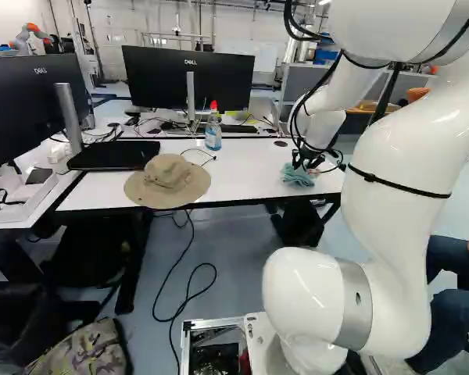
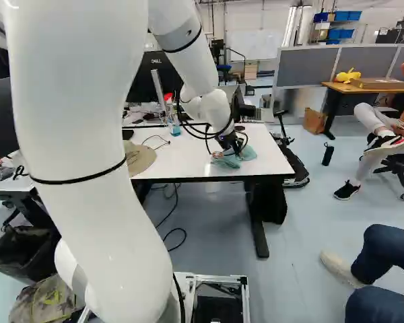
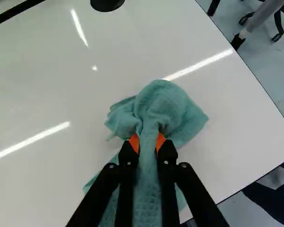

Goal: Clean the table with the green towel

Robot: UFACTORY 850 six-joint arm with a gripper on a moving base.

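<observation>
Its hand pinches the green towel by a bunched fold, probably leaving loose cloth beneath for wiping, at the right end of the worktop; leftward, the hat sits near, the bottle farther back.

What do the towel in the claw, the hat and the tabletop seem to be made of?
Towel: matte cloth, perhaps cotton or microfibre; it bunches into folds and shows a waffle-like texture.
Hat: probably dull cotton or canvas, going by its soft, uneven brim.
Tabletop: smooth and glossy, likely laminate; light reflects in bright streaks.
</observation>
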